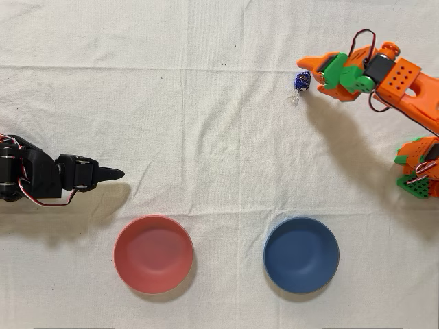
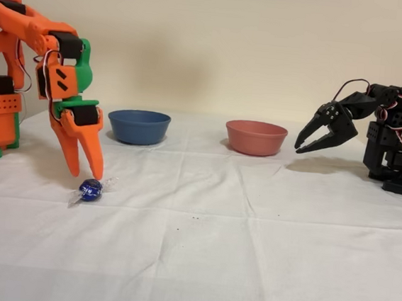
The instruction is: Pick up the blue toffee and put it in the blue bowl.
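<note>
Overhead view: orange gripper [image 1: 310,68] at upper right, tip just beside the blue toffee [image 1: 302,81] on the white cloth [image 1: 206,103]; finger gap cannot be told here. Blue bowl [image 1: 301,254] well apart, lower right; red bowl [image 1: 153,253] left of it.

Fixed view: gripper [image 2: 86,164] pointing down, fingers [image 2: 92,156] part open, holding nothing, just above the toffee [image 2: 90,190]. Blue bowl [image 2: 138,127] behind; idle black arm [image 2: 373,135] at right.
</note>
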Action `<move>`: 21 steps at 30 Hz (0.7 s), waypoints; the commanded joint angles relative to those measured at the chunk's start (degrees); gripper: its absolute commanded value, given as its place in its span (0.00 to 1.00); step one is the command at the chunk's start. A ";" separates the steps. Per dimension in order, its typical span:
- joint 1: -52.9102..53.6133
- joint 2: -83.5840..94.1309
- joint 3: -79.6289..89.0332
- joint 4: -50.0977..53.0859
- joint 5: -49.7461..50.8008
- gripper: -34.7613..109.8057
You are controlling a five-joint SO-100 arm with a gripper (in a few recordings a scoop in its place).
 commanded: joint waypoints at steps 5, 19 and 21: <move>0.00 -2.11 -5.54 -0.26 0.09 0.55; -0.35 -5.62 -6.06 -0.26 -0.35 0.56; -0.44 -6.06 -6.24 -0.26 -0.26 0.58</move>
